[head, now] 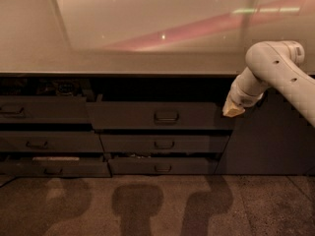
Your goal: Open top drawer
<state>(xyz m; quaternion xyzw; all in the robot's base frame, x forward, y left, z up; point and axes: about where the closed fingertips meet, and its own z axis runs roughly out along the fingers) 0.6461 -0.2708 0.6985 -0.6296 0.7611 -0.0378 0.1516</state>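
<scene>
Gripper point(233, 110) at top drawer point(128, 116) right end; arm point(278, 65) cut off by right edge; drawer interior hidden.

White arm point(275, 65) bent, jaws low at right, pointing down

Dark top drawer point(128, 117) below pale counter point(147, 63), gripper point(233, 110) at its right end

The pale-tipped gripper point(233, 110) sits at the right end of the wide dark grey flat-fronted top drawer point(128, 116), which stretches away to its left beneath the smooth countertop point(147, 63) above it, with a shallower dark drawer front point(165, 143) lower left.
</scene>
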